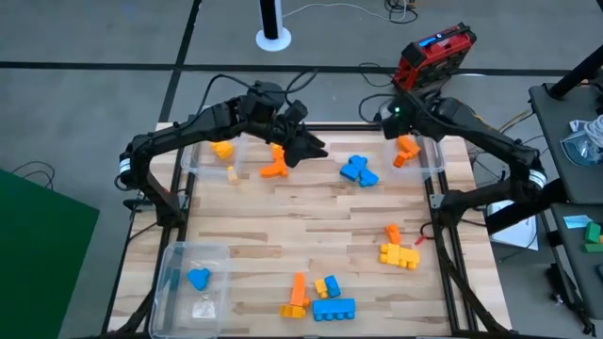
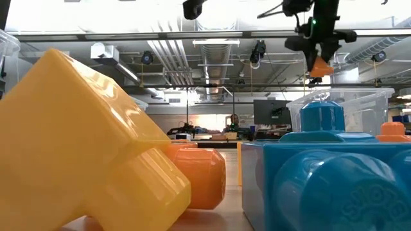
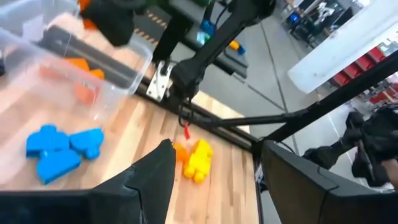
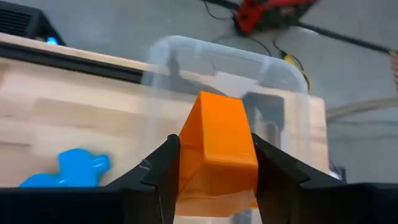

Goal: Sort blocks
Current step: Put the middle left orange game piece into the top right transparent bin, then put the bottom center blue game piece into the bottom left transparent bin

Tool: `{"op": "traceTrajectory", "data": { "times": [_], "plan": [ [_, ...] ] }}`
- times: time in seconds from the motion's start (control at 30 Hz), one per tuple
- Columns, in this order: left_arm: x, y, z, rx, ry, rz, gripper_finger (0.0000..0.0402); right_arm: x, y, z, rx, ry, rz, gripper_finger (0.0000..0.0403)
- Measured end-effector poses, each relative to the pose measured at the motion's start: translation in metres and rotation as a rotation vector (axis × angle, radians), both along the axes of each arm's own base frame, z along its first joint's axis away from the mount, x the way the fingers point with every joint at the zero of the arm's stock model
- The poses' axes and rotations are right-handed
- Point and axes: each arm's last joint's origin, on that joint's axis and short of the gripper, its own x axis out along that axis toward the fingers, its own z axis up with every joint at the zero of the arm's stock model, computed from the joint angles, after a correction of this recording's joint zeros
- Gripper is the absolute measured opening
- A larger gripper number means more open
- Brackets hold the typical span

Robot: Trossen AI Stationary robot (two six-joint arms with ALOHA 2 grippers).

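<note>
Now the right gripper [image 4: 214, 180], jaws clamped on an orange block [image 4: 219, 149], hangs over the clear bin [image 4: 273, 68] at the frame's upper right, so release comes next, while the left gripper [image 3: 214, 171], jaws wide and empty, waits at the upper left.

The right claw [image 4: 214, 165] is clamped shut, while the left claw [image 3: 214, 171] seemingly gapes open.

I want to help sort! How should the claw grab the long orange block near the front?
From straight above, pinching the two long sides of the long orange block at its middle. It lies flat, with open table on its left; small blocks crowd its right.
</note>
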Motion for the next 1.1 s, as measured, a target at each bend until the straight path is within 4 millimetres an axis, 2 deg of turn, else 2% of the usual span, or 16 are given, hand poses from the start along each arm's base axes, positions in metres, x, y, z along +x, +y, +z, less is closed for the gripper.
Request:
{"op": "traceTrajectory", "data": {
  "times": [0.27, 0.67, 0.87, 1.1],
  "plan": [
    [-0.005, -0.002, -0.01, -0.033, 0.111, 0.0, 0.0213, -0.015, -0.015, -0.002, 0.007, 0.031, -0.055, 0.0188],
    [-0.006, -0.005, -0.013, -0.048, 0.153, -0.007, 0.0213, -0.006, -0.016, -0.001, 0.086, -0.112, 0.056, 0.0194],
    [-0.008, -0.016, -0.02, -0.061, 0.239, -0.039, 0.0213, 0.008, -0.002, -0.002, 0.211, -0.219, 0.2, 0.0197],
    [-0.01, -0.04, -0.028, -0.032, 0.34, -0.076, 0.0213, 0.03, 0.029, -0.002, 0.253, -0.243, 0.324, 0.018]
  ]
}}
